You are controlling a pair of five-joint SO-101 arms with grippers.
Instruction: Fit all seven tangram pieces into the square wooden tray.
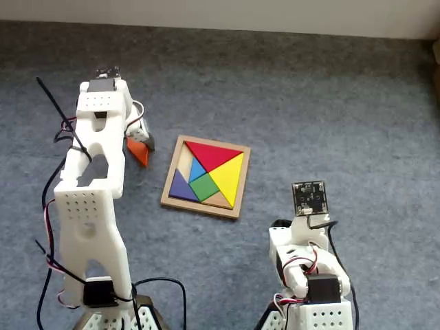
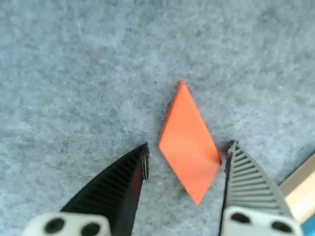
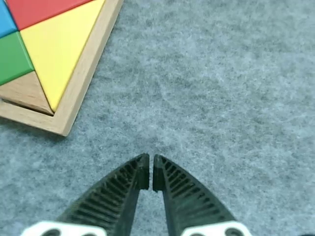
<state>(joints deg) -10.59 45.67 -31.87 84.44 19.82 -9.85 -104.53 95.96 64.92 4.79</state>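
The square wooden tray (image 1: 236, 206) lies mid-table holding red (image 1: 210, 155), yellow (image 1: 229, 177), green (image 1: 203, 186), blue (image 1: 196, 169) and purple (image 1: 181, 187) pieces, with bare wood showing at two spots. An orange parallelogram (image 2: 189, 142) lies flat on the carpet left of the tray, also seen as the orange piece (image 1: 138, 152) under the left arm. My left gripper (image 2: 187, 160) is open, its fingers straddling the orange piece without touching it. My right gripper (image 3: 150, 172) is shut on nothing, hovering over carpet near the tray's corner (image 3: 64, 125).
Grey carpet (image 1: 330, 103) covers the table all around. The right arm's base (image 1: 309, 289) sits at the front right, the left arm's base (image 1: 103, 302) at the front left with loose cables. A pale wall edge runs along the back.
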